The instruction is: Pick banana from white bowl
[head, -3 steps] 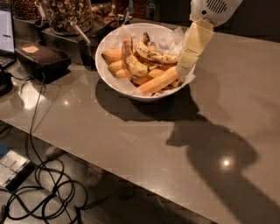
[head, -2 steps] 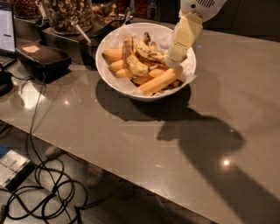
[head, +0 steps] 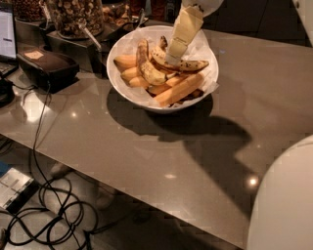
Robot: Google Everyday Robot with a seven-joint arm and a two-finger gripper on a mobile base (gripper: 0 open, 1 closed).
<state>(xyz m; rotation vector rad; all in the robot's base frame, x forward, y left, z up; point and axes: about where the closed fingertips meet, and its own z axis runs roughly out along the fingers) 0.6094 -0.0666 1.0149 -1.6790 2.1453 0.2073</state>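
Observation:
A large white bowl (head: pixel 122 85) lined with crinkled white paper stands at the back of the grey table. It holds several bananas. The long, slim, brown-spotted banana (head: pixel 188 65) lies across the upper middle of the pile. A shorter, plumper spotted banana (head: pixel 146 68) lies to its left, and smooth orange-yellow ones (head: pixel 178 90) lie below. My gripper (head: pixel 172 59) reaches down from the top of the view into the bowl, its pale yellow fingers (head: pixel 180 38) pointing at the left part of the spotted banana.
A black box (head: pixel 46 66) and a laptop edge (head: pixel 6 34) sit at the left. Glass jars of snacks (head: pixel 73 14) stand behind the bowl. Cables (head: pixel 54 215) lie on the floor below the table. A white robot part (head: pixel 286 205) fills the lower right corner.
My gripper has moved left from the bowl's right rim to over the bowl's middle, onto the spotted banana. The view has not shifted.

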